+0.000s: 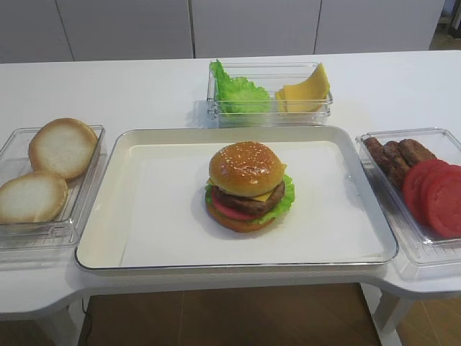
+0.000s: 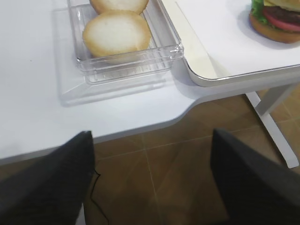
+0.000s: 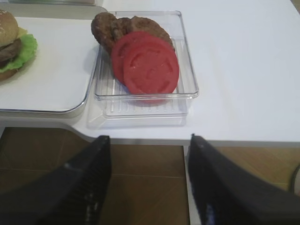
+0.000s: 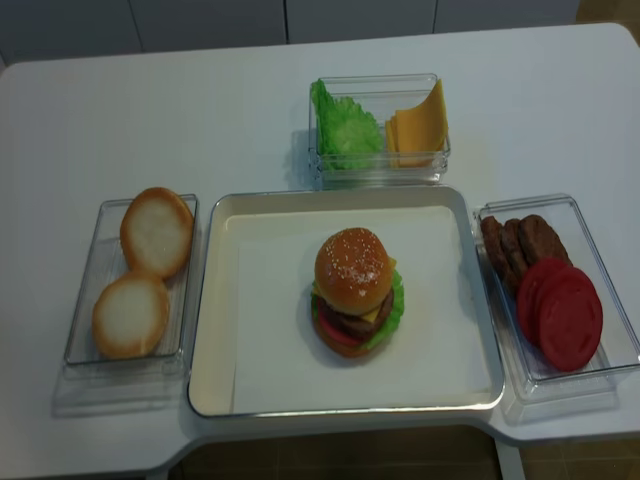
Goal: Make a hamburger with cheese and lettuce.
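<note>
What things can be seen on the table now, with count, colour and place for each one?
hamburger: one, brown sesame bun on top, middle of tray
cheese: one yellow slice, inside hamburger
lettuce: one green leaf, inside hamburger
tray: one, white, table centre
bun halves: two, pale, left clear box
spare lettuce: green bunch, back box
spare cheese: yellow slices, back box
patties: brown, right box
tomato slices: red, right box
left gripper: black, open, below table edge
right gripper: black, open, below table edge

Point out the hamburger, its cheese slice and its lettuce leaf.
hamburger (image 1: pixel 247 169), exterior high view, sesame top bun.
cheese (image 1: pixel 268 194), exterior high view, yellow corner under the bun.
lettuce (image 1: pixel 282 206), exterior high view, ruffled right edge.
</note>
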Available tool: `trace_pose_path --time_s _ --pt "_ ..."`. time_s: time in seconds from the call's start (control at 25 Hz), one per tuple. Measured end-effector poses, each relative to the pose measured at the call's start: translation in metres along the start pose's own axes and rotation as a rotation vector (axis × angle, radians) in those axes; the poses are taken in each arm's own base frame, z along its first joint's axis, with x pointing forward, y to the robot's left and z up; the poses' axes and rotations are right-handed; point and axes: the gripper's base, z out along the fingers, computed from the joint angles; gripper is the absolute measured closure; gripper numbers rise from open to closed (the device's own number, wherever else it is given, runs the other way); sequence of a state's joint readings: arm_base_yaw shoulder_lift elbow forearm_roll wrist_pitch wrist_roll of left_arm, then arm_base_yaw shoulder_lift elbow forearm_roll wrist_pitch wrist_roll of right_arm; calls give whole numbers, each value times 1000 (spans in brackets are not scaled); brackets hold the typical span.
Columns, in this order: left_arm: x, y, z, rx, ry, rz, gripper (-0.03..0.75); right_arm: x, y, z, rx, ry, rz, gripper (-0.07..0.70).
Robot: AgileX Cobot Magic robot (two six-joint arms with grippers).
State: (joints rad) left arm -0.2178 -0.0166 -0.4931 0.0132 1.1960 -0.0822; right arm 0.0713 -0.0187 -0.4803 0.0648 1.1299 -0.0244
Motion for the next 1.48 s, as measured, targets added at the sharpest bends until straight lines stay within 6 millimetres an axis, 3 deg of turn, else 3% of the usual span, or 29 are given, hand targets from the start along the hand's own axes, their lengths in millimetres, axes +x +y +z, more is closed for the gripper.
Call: trace_pose_path --time_s 0.6,1.48 --pt "0 0 1 -4 -7 -1 151 0 0 0 0 0 -4 232" --pt "0 -3 1 -181 -19 -121 151 0 0 0 0 0 -4 232"
